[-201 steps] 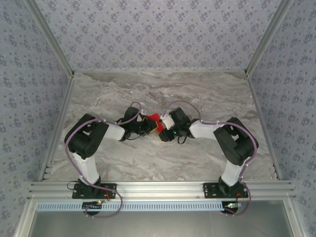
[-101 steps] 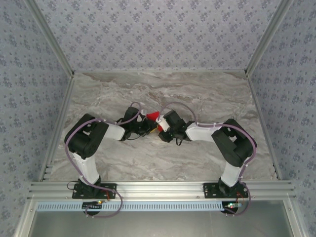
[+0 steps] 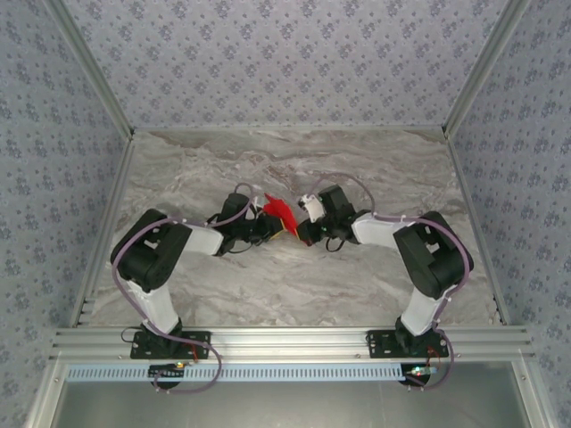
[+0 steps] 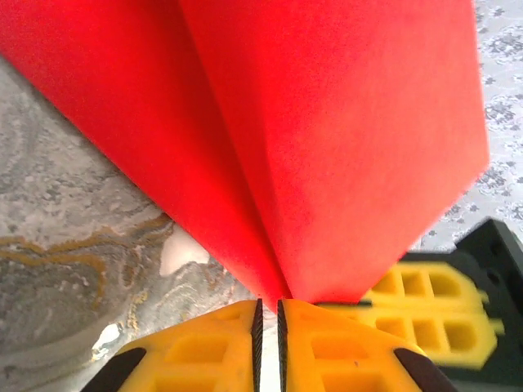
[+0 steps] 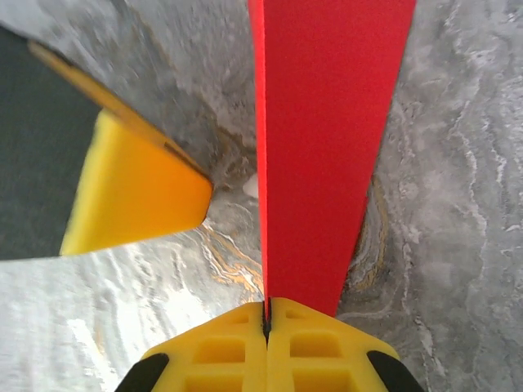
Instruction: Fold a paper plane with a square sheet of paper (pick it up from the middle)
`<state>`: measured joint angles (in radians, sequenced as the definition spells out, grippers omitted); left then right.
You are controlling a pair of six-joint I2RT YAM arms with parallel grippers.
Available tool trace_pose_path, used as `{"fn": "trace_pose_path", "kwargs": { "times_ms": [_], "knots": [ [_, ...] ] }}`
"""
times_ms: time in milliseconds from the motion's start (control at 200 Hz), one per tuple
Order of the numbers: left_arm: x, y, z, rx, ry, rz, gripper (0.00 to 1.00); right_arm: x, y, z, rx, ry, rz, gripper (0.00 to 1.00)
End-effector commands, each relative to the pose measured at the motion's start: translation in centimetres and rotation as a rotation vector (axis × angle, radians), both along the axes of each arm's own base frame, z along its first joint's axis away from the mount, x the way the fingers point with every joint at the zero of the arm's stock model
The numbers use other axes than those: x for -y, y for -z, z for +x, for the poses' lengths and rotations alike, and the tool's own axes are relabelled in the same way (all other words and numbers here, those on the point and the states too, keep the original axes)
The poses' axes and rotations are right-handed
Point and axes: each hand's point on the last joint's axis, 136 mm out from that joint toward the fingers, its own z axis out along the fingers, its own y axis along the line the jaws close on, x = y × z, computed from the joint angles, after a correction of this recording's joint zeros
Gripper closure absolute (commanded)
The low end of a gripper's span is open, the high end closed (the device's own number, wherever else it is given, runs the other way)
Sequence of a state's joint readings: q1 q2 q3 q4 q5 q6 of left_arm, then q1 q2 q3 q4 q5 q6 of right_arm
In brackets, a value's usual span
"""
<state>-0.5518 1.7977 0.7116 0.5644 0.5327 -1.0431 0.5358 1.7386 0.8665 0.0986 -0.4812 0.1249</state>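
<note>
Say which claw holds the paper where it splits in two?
The left gripper: the red paper fans into two flaps there; the right gripper pinches one flat strip.

Inspection finding: I can read no text, label, brand, number or sign on any surface in my views.
</note>
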Motion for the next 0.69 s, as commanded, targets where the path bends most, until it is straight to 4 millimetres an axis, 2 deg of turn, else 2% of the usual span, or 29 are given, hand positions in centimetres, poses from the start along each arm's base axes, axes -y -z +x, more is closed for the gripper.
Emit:
{"fn": "trace_pose_path", "kwargs": {
  "times_ms": [0, 245, 690],
  "knots": [
    [0.4, -2.4, -0.1, 0.100, 0.037, -0.058, 0.85, -1.8, -2.1, -2.0, -0.164, -0.056, 0.206, 1.00],
    [0.7, -3.3, -0.7, 0.153, 0.044, -0.109, 0.85, -2.3, -1.8, -2.3, -0.308, -0.055, 0.318, 1.00],
    [-1.2, -3.5, -2.1, 0.198, -0.009, -0.079, 0.85, -2.7, 0.3, -3.1, -0.405, -0.063, 0.290, 1.00]
  ]
}}
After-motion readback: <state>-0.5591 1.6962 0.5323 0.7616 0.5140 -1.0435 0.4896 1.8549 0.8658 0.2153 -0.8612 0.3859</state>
